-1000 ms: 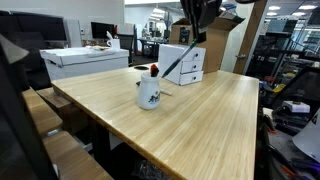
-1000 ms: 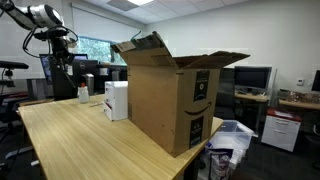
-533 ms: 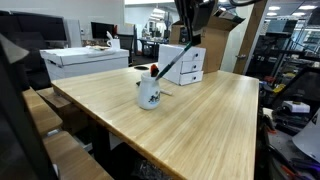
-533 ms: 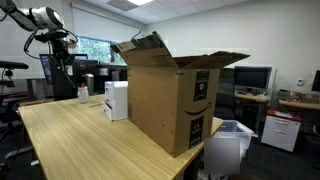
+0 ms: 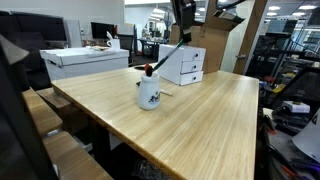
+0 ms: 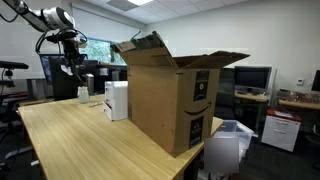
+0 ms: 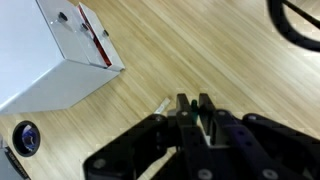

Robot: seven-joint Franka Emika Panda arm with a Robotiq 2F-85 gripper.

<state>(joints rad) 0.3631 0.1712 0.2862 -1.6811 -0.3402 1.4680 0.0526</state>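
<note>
Pinching a long thin rod [image 5: 168, 55] between tightly closed fingers, the gripper [image 5: 184, 22] hangs high above the wooden table [image 5: 210, 120]. The rod slants down to the mouth of a white mug [image 5: 149, 92], and whether its lower end is inside cannot be told. The wrist view shows the gripper [image 7: 194, 105] clenched, with a white drawer box [image 7: 60, 50] off to one side. The step in hand looks like carrying the rod at the mug. Any next move calls for a firm grip and a tip kept clear of the rim.
</note>
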